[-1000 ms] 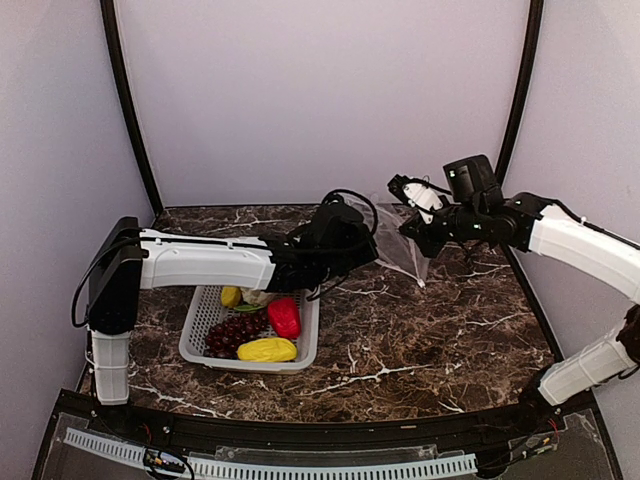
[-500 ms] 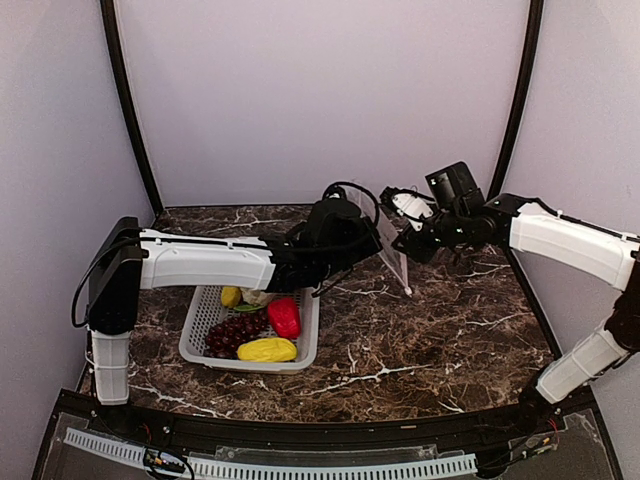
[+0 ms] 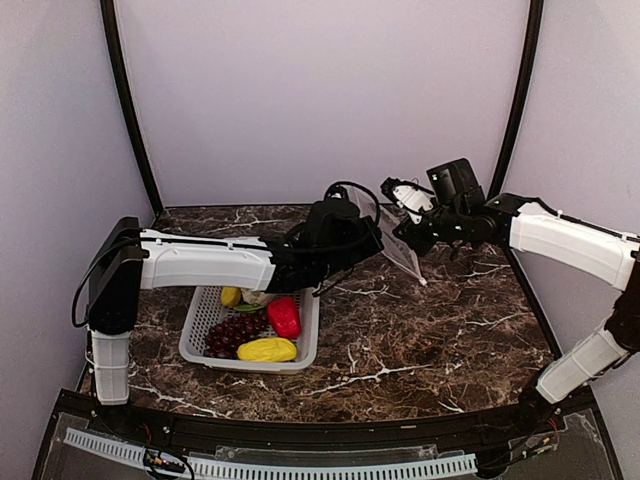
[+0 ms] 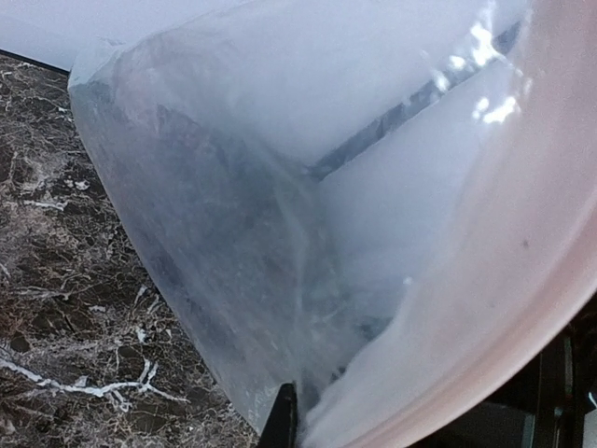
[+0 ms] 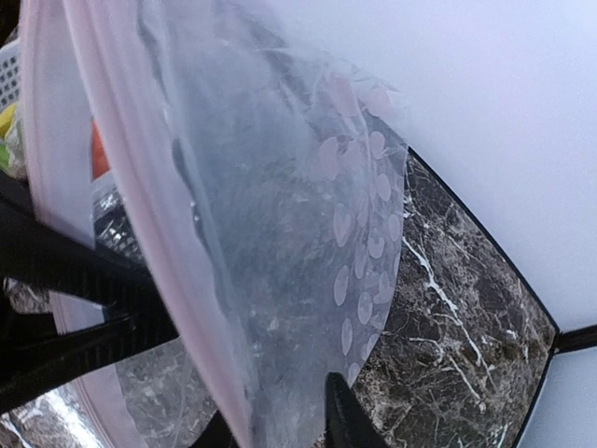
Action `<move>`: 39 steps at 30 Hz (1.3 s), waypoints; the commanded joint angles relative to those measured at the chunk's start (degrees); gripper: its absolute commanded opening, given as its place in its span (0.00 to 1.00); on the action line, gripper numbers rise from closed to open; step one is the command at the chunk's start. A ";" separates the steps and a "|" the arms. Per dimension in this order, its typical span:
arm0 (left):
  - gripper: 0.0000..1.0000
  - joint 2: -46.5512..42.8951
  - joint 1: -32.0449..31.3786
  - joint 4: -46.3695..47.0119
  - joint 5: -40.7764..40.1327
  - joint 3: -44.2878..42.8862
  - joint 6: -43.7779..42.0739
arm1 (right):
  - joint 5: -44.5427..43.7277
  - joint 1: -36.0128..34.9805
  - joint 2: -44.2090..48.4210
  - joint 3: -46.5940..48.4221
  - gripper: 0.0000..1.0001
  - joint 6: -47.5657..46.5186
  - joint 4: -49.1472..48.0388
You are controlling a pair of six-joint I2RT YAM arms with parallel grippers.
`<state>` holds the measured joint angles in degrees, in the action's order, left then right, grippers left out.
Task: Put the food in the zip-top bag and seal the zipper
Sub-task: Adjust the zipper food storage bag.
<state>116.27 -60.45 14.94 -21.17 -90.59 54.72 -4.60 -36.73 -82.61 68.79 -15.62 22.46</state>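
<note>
Beyond the far right corner of the grey mesh basket (image 3: 200,335), the zip-top bag (image 3: 400,248) hangs lifted off the marble table (image 3: 440,330), stretched between the two arms. The left gripper (image 3: 350,240), reaching over the basket's far edge, is clenched on the bag's mouth edge, and in its wrist view the pinkish zipper (image 4: 550,243) curves close past the lens. The right gripper (image 3: 408,228), further out to the basket's right, has the same mouth edge running down between its fingers, but I cannot tell whether they pinch it or only stand around it. All the food lies inside the basket: the cauliflower (image 3: 258,296), red pepper (image 3: 285,317), grape bunch (image 3: 232,333) and two yellow fruits (image 3: 267,349); nothing shows inside the bag. The step in hand looks like getting the bag's mouth held and spread, so loading has not begun. Next, the right fingers probably need a sure hold on the opposite lip so the mouth can be pulled open toward the basket; thin film may slip or fold shut.
</note>
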 commanded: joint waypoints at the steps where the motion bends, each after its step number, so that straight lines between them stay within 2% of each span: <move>1: 0.01 -0.65 -0.29 0.69 1.17 1.41 0.17 | -2.00 0.44 0.22 0.99 0.18 -0.13 -3.32; 4: 0.01 -0.54 -0.29 0.77 0.92 2.04 0.21 | -3.58 1.58 0.71 0.83 0.02 -0.42 -4.52; 5: 0.01 -0.53 -0.29 -0.40 0.63 2.14 0.34 | -4.37 2.03 1.07 0.88 0.00 -0.67 -4.98; 11: 0.01 -0.52 0.04 -5.00 -1.64 2.95 2.99 | -10.34 4.11 5.07 -0.10 0.00 -2.96 -9.90; 18: 0.02 0.00 0.19 -4.98 -0.76 1.78 1.20 | -10.17 4.14 4.22 -0.56 0.00 -2.71 -8.93; 20: 0.08 -0.06 0.35 -3.86 0.43 1.41 -0.67 | -9.56 4.19 4.26 -1.26 0.00 -2.51 -8.93; 22: 0.18 -0.19 0.53 -1.12 3.49 0.89 -5.28 | -9.27 4.25 4.30 -1.82 0.00 -2.40 -8.88; 26: 0.43 -2.55 0.59 0.13 11.47 0.15 -19.76 | -8.87 5.65 4.76 -2.23 0.00 -2.66 -8.93; 28: 0.57 -7.09 0.84 1.09 14.19 3.10 -23.22 | -7.93 7.18 5.08 -2.18 0.00 -2.46 -8.88; 30: 0.66 -11.25 1.05 0.73 16.03 7.29 -26.65 | -7.24 8.70 4.99 -1.81 0.00 -2.57 -8.69; 34: 0.71 -19.47 1.53 -5.21 16.64 13.93 -31.73 | -6.67 11.92 4.39 -0.28 0.00 -3.46 -8.62; 39: 0.72 -27.55 2.97 -16.05 10.73 21.23 -31.20 | -10.32 16.59 2.15 6.95 0.00 -5.40 -7.71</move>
<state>94.89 -58.94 8.88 -7.01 -74.11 26.41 -12.12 -23.18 -78.83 69.08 -19.42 15.97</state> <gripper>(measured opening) 0.720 0.003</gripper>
